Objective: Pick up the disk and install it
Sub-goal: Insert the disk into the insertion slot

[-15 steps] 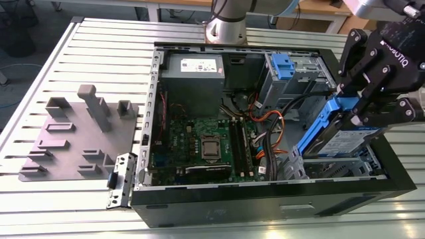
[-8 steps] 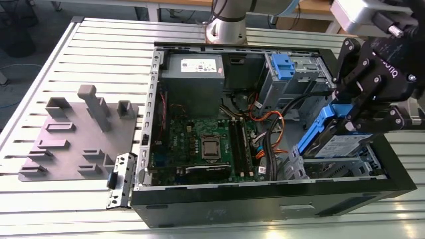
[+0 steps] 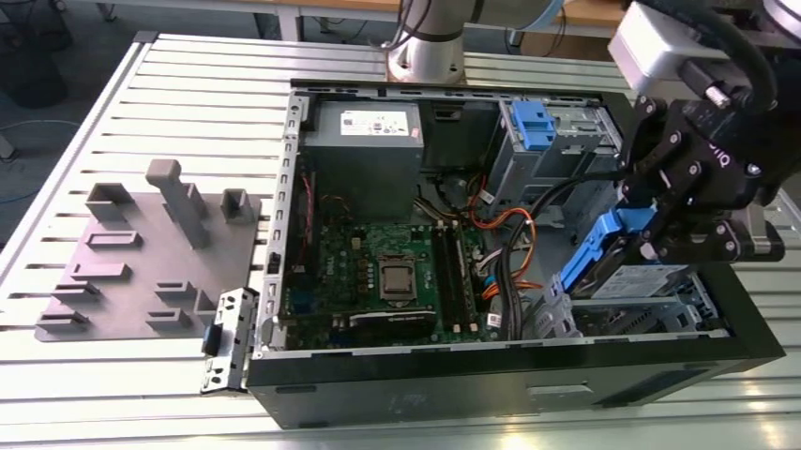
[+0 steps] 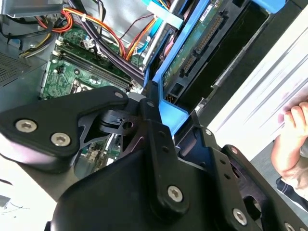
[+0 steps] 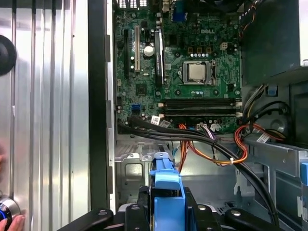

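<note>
Blue-railed disk (image 4: 190, 57), green circuit-board underside, clamped in jaws.

At the matt black computer case (image 3: 501, 384), the disk (image 3: 626, 279) shows smooth blue plastic rails and dull silver-grey metal; the gripper (image 3: 654, 246) looks matt black.

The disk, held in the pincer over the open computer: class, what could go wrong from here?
The disk hangs tilted in the pincer, so it may jam on the metal cage below. The loose orange and black cables beside that bay could be snagged or pinched. A person's hand rests close to the case and might be struck.
</note>
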Controlling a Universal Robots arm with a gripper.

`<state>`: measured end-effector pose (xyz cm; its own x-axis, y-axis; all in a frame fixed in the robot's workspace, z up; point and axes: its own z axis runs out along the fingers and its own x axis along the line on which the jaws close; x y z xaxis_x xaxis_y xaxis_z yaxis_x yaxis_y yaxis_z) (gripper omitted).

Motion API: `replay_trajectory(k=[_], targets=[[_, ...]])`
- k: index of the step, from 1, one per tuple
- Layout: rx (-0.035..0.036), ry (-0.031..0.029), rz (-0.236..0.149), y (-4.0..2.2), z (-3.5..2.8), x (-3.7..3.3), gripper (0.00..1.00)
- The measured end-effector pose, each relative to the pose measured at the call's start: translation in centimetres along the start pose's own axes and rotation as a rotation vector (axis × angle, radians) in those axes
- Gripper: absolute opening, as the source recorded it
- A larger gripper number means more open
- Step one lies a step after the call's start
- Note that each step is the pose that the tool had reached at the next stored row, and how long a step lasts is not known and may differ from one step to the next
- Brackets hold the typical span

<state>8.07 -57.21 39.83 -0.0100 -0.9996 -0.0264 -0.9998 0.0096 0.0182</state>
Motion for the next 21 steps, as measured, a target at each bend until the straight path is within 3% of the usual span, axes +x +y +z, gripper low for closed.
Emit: replay_trajectory(k=[8,16,17,21], targets=[[0.0001,-0.0001,0.0,-0.04,1.75,0.2,0.36],[0.0,0.0,0.0,-0.02,1.77,0.2,0.37],[0.0001,-0.0002,0.0,-0.02,1.78,0.2,0.44],[0.0018,-0.0004,0.0,-0.04,1.81,0.2,0.44]])
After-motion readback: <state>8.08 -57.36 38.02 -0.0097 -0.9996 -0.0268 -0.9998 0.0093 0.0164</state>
